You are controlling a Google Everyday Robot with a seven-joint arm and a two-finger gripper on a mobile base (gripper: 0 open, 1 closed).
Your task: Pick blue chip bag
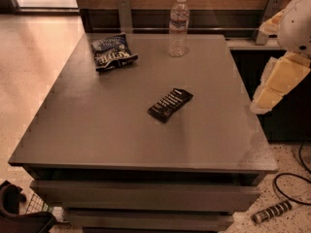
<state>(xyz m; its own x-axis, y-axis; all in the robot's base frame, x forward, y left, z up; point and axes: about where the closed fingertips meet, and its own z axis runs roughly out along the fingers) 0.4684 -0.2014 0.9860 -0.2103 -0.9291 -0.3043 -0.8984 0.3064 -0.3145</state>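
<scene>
Blue chip bag (113, 52) lying on the gray table (97, 130), far across from the gripper (274, 86).
Gripper up in the air, just past the table's right edge; spread wide open. Closest to it, to the left and a bit lower: flat black bar (169, 104), mid-table. Farther left and back: water bottle (179, 27), standing up. Farthest left, near the back corner: puffy dark bag with white letters, well apart from both.

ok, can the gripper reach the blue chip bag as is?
Probably yes. The gripper hangs beyond the table on the right; the blue chip bag lies uncovered at the far left. Black bar and water bottle sit clear of it, but it's a long stretch.
</scene>
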